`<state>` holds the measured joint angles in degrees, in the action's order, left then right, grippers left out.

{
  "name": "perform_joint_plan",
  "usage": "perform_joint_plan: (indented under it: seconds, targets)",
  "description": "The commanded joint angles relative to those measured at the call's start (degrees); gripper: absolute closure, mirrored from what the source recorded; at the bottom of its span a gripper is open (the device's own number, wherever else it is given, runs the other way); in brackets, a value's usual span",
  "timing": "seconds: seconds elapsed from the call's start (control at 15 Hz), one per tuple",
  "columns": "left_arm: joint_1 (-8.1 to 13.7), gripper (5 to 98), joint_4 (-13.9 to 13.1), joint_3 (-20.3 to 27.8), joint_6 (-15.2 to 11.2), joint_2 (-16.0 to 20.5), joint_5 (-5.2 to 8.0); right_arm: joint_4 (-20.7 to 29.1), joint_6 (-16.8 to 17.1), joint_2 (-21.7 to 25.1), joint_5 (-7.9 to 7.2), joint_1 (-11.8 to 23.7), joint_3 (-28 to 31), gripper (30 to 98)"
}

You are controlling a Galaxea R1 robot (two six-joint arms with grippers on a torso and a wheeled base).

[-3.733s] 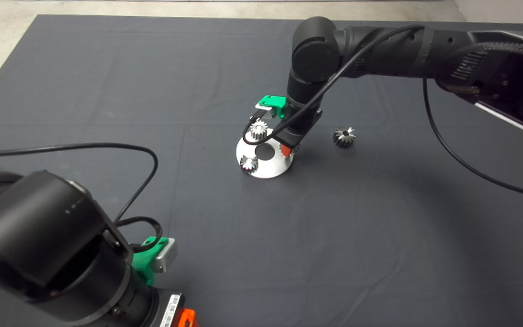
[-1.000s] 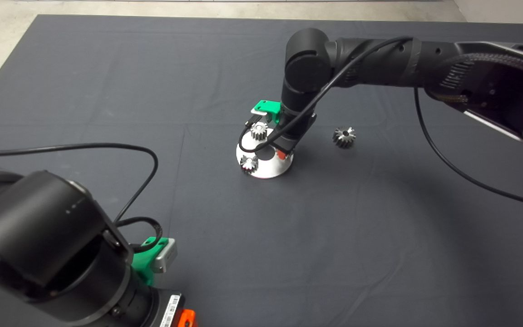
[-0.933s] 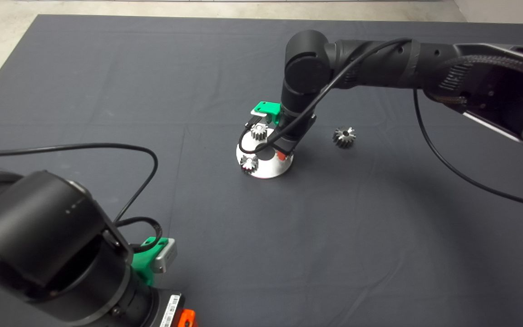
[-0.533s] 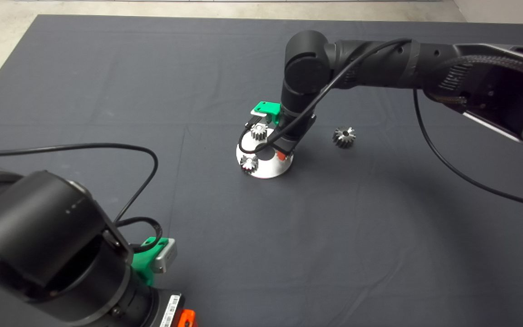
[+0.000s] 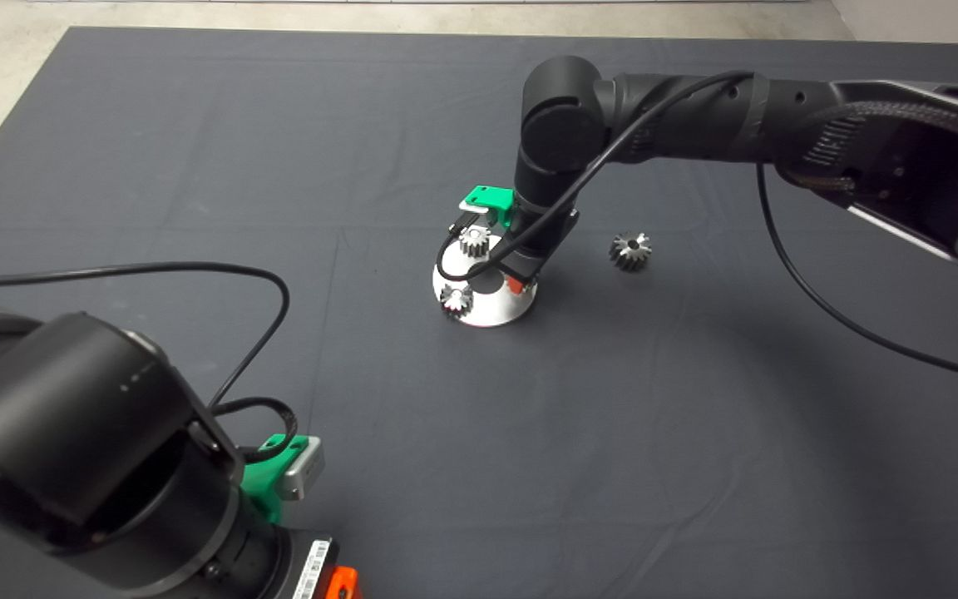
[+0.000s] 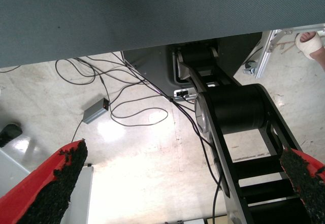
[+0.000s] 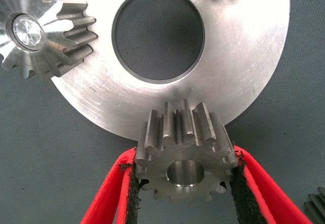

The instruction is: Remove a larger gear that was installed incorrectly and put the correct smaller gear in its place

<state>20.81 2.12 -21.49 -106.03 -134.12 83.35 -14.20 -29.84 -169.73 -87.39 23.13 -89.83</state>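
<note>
My right gripper point(image 7: 185, 169) is shut on the smaller gear point(image 7: 184, 155), a steel spur gear whose empty bore faces the camera. It holds the gear at the rim of the round silver plate point(image 7: 244, 82), by the plate's dark centre hole point(image 7: 158, 36). I cannot tell whether gear and plate touch. In the head view the right gripper point(image 5: 517, 283) stands over the plate point(image 5: 496, 312) at mid-mat. The larger gear point(image 5: 630, 250) lies on the mat to the plate's right. My left gripper point(image 5: 339, 582) is parked at the lower left, open.
Two more small gears point(image 5: 474, 241) point(image 5: 455, 298) sit on the plate. The left wrist view looks past the mat's edge at floor, loose cables point(image 6: 137, 107), the robot's base and a person's foot point(image 6: 311, 43).
Since 3.7 s ago the right arm has shifted slightly left and lower over the plate. Over the last second nothing visibly moves.
</note>
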Motion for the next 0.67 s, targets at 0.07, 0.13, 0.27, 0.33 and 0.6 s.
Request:
perform_joint_plan:
  seconds: [0.07, 0.13, 0.27, 0.33, 0.6]
  targets:
    - [0.6, 5.4, -1.1, 0.8, -0.2, 0.0, -0.11, -2.4, 0.1, -0.2, -7.35, 1.7, 0.6, 89.0]
    - [0.6, 5.4, -1.1, 0.8, -0.2, 0.1, -0.11, -2.4, 0.1, -0.2, -7.35, 1.7, 0.6, 89.0]
    - [0.6, 5.4, -1.1, 0.8, -0.2, 0.1, -0.11, -2.4, 0.1, -0.3, -7.36, 1.8, 0.6, 89.0]
    - [0.6, 5.4, -1.1, 0.8, -0.2, 0.1, -0.11, -2.4, 0.1, -0.3, -7.44, 1.8, 0.6, 89.0]
    - [0.6, 5.4, -1.0, 0.7, -0.1, 0.0, -0.03, -2.4, 0.1, -0.2, -7.61, 2.6, 0.7, 88.9]
